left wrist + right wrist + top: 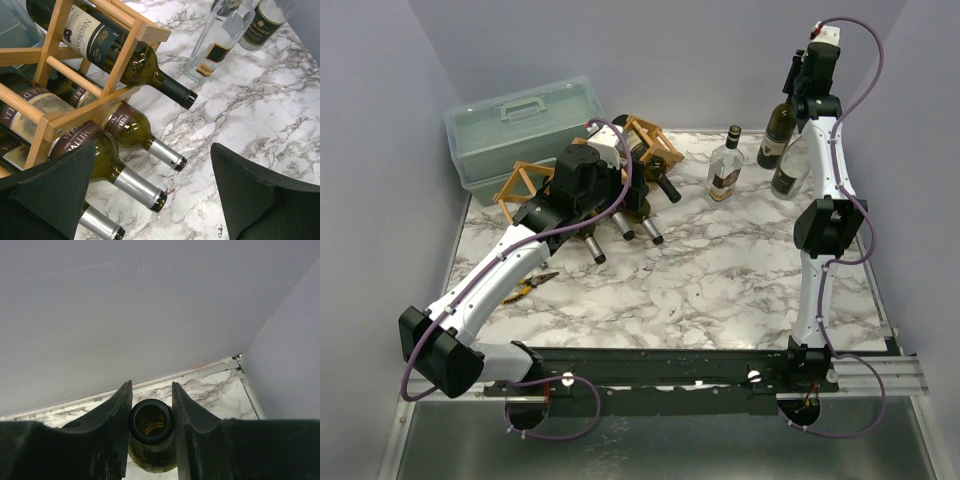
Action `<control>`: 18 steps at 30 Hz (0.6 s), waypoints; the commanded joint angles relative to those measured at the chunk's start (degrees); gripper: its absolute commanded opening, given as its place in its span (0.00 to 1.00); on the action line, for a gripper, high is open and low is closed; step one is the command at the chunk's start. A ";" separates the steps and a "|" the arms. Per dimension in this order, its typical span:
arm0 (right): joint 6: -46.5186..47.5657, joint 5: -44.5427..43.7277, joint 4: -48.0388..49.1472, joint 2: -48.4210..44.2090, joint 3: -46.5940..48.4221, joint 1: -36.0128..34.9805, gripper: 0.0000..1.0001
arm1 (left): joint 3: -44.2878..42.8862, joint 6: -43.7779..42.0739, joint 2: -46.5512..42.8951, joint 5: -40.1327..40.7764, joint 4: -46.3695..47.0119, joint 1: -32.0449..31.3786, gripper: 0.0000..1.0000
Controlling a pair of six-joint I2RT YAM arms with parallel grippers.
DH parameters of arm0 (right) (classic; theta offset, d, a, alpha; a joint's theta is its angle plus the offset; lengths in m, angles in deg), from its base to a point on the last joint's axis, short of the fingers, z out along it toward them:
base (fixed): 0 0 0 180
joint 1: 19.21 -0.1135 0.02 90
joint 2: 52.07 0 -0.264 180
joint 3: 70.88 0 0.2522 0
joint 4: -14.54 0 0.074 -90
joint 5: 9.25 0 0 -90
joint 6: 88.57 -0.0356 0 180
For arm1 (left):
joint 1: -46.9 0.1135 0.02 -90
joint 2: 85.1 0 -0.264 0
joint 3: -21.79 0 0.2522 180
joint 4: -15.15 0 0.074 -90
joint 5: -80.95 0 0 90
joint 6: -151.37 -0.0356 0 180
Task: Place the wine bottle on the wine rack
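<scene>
Standing at the table's [720, 270] far right corner, the bottle [778, 132] has its mouth clamped between the right gripper's [151, 385] fingers. The rack [525, 183] sits well apart at the far left, just before a toolbox [510, 130], with racked bottles [125, 130] lying in it. The left gripper [152, 150] hangs wide open over their necks.

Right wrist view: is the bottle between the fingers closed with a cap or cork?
No, the wine bottle has an open, hollow mouth inside the right gripper.

Toolbox [515, 125] behind wine rack [520, 185], wine bottle [778, 135] right, perhaps pliers [535, 285] in front
</scene>
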 commanded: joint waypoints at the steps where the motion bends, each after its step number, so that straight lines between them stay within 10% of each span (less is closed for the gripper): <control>1: 0.78 1.27 2.35 0.63 0.54 -0.04 0.23 | -0.80 -0.48 0.53 -0.99 -0.34 -0.23 0.99; 10: 4.56 2.21 4.48 -5.19 -3.91 -4.48 0.01 | -0.71 -0.10 0.53 -0.99 -0.38 -0.23 0.99; 18: 4.85 1.39 3.01 -10.75 -10.89 -5.61 0.01 | -0.53 0.64 -0.20 -1.24 -0.08 -0.23 0.99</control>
